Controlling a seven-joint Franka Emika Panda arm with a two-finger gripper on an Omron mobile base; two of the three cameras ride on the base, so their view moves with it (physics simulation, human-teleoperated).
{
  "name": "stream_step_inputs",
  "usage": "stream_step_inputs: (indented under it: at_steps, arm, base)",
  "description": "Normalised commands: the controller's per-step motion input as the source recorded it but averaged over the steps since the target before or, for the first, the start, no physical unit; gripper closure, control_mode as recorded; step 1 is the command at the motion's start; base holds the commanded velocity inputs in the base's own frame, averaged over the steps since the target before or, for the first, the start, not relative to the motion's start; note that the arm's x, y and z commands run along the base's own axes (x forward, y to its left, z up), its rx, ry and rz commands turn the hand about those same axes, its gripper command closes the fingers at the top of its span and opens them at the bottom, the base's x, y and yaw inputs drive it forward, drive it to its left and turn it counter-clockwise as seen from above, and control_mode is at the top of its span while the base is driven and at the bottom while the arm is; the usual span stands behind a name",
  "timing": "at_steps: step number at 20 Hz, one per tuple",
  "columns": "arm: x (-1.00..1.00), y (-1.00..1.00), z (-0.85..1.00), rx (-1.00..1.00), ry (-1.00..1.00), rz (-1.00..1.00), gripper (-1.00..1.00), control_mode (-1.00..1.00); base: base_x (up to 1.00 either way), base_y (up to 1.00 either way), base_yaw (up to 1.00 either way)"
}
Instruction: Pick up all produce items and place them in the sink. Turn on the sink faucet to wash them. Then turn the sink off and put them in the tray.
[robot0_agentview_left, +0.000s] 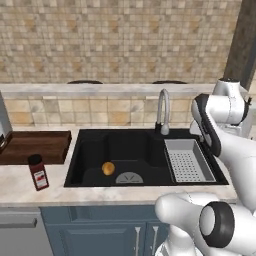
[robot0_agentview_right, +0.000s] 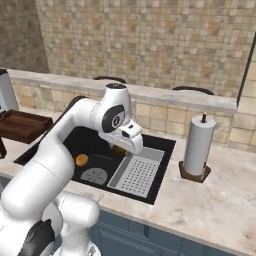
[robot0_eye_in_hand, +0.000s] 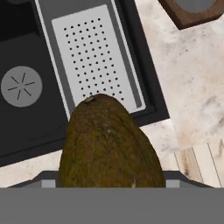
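I am carrying the olive-brown round fruit (robot0_eye_in_hand: 109, 144), end effector clamped on it; moving left over the grey rack toward matte black rectangular sink (robot0_eye_in_hand: 26, 127) basin with orange-yellow fruit (robot0_agentview_left: 108, 168).

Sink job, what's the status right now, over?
Gripper shut on olive-brown fruit, carried above the grey rack. Orange-yellow fruit already in the sink. Faucet untouched, no water visible. Path down looks clear.
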Motion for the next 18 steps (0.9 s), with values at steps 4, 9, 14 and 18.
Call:
stream_step_inputs:
  at_steps: [4,9,14,18]
  arm:
    - [-0.09,0.92,0.1,-0.02,0.0,0.2,1.0,-1.0]
    - [-0.01,1.0,0.02,-0.03,0.0,0.26,1.0,-1.0]
    - [0.33,0.68,0.0,0.0,0.0,0.25,1.0,-1.0]
    - [0.69,0.47,0.0,0.0,0.03,0.22,1.0,-1.0]
  base:
    - [0.0,0.0,0.0]
    - [0.0,0.0,0.0]
    - [0.0,0.0,0.0]
    - [0.0,0.0,0.0]
